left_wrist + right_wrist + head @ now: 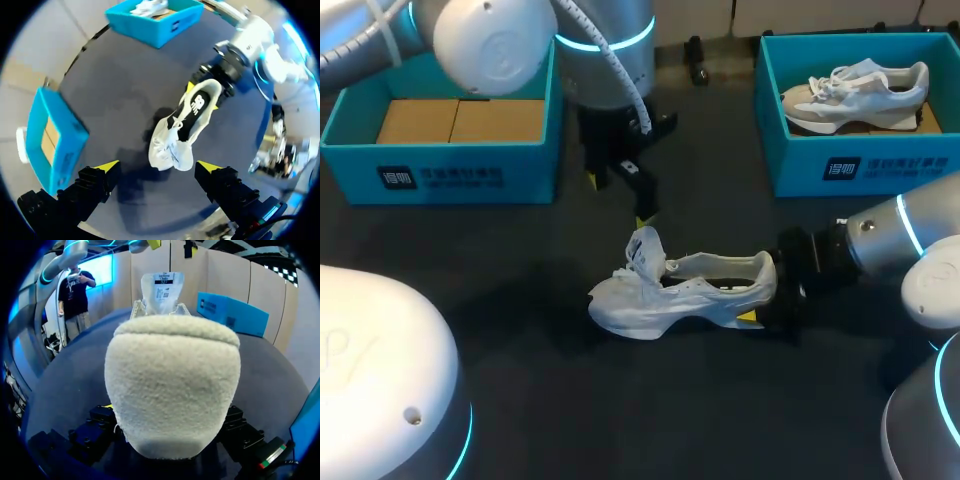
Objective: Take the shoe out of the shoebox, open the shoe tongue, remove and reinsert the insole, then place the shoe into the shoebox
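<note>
**Head view.**
- The shoe, white, is set on its sole on the dark table near the middle, outside both boxes. Its tongue is lifted upright.
- The right gripper is placed at the shoe's heel. One yellow tip is seen against the near side of the heel.
- The left gripper is held above the table just behind the tongue. Its fingers are spread and nothing is held between them.
- The left shoebox, blue, is lined with cardboard.
- The right shoebox, blue, contains a second shoe.

**Left wrist view.**
- The left gripper is seen with its fingers wide apart and clear of the shoe, which lies ahead of them.
- The right gripper is closed on the heel, with one yellow tip at each side.
- The left shoebox is beside the left gripper.
- The right shoebox is well beyond the shoe.

**Right wrist view.**
- The fuzzy heel of the shoe is clamped between the fingers of the right gripper, which press it from both sides.
- The tongue is seen standing beyond the heel.
- The left shoebox is further off.
</note>
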Controlling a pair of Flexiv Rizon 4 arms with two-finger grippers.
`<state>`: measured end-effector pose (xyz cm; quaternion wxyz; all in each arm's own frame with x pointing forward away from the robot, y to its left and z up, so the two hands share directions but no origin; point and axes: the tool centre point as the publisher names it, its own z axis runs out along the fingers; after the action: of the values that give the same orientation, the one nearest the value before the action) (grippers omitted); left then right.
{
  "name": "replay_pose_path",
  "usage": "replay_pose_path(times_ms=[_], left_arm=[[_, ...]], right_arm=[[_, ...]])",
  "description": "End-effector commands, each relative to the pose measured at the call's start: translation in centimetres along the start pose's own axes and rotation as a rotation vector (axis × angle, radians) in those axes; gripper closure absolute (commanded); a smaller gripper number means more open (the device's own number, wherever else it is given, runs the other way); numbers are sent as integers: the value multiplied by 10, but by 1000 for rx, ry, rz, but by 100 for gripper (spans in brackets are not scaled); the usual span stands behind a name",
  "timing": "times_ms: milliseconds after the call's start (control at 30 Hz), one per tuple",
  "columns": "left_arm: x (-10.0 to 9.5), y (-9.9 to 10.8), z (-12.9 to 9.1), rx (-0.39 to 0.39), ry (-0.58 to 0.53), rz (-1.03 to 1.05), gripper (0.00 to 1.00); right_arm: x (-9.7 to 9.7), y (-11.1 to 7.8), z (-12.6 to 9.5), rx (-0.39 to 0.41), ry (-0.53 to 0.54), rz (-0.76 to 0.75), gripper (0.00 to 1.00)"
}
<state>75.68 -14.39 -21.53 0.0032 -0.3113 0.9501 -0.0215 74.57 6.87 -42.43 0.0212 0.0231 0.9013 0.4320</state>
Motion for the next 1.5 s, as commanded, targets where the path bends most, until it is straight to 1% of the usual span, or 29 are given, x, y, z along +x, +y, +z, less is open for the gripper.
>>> replay_pose_path(times_ms=[33, 67, 100, 667, 733, 800, 833, 900, 1000, 1033, 1100, 1133, 1167, 1200, 1233, 1367, 1500], left_arm=[[-3, -9, -10, 16, 42, 398, 0], [-2, -10, -14, 16, 52, 417, 0], [-2, -11, -16, 17, 32, 402, 0], [-2, -11, -16, 17, 32, 402, 0], [-3, -8, -17, 31, 37, 411, 0], [-2, -7, -16, 56, 44, 396, 0], [-1, -9, -13, 72, 83, 401, 0], [4, -12, -8, 71, 73, 399, 0], [13, -17, -1, 83, 102, 436, 0], [15, -19, 3, 70, 107, 442, 0], [21, -25, 10, 72, 99, 462, 0], [24, -27, 13, 71, 104, 469, 22], [26, -29, 15, 74, 98, 478, 54], [28, -32, 16, 76, 93, 489, 73], [31, -35, 18, 77, 91, 492, 100], [39, -45, 21, 90, 106, 533, 100], [52, -56, 31, 86, 108, 579, 100]], right_arm=[[0, -1, -1, 0, -1, -1, 100], [0, -1, -1, 0, -1, -1, 100], [0, -1, -1, 0, -1, -1, 100], [0, -1, -1, 0, -1, -1, 100], [0, -1, -1, 0, -1, -1, 100], [0, -1, -1, 0, -1, -1, 100], [0, -1, -1, 0, -1, -1, 100], [0, -1, -1, 0, -1, -1, 100], [0, -1, -1, 0, -1, -1, 100], [0, -1, -1, 0, -1, -1, 100], [0, -1, -1, 0, -1, -1, 100], [0, -1, -1, 0, -1, -1, 100], [0, -1, -1, 0, -1, -1, 100], [0, -1, -1, 0, -1, -1, 100], [0, -1, -1, 0, -1, -1, 100], [0, -1, -1, 0, -1, -1, 100], [0, -1, -1, 0, -1, -1, 100]])
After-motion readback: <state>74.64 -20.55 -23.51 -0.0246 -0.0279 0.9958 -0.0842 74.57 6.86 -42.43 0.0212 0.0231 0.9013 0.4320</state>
